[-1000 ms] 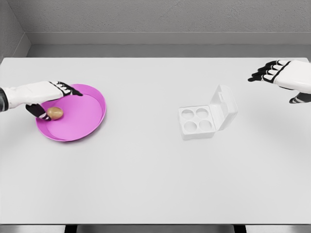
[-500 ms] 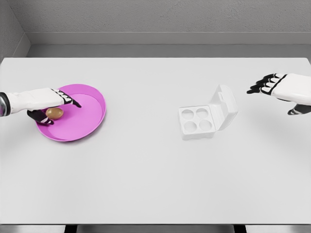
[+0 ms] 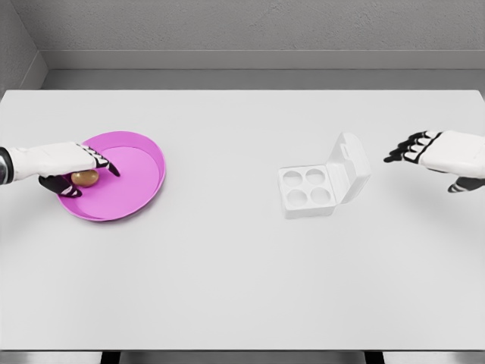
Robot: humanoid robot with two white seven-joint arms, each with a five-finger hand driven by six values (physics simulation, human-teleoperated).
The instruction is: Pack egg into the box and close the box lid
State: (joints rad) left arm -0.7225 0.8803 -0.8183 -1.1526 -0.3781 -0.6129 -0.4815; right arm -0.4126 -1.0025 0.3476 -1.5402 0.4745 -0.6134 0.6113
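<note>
A brown egg (image 3: pixel 86 179) lies in the left part of a pink plate (image 3: pixel 132 178) on the left of the table. My left hand (image 3: pixel 78 171) reaches over it from the left: the fingers (image 3: pixel 103 161) stretch across its far side and the thumb (image 3: pixel 62 186) sits on its near side, loosely bracketing it. The egg still rests on the plate. The white egg box (image 3: pixel 307 189), with four empty cups, stands right of centre, its lid (image 3: pixel 351 165) tilted up and open on the right. My right hand (image 3: pixel 413 149) hovers to the right of the lid, open with spread fingers.
The white table (image 3: pixel 227 265) stretches wide between plate and box. A grey wall runs behind its far edge.
My left hand has sunk lower over the egg and its fingers have drawn in a little. My right hand has dropped and drifted slightly toward the box lid. Egg and box have not moved.
</note>
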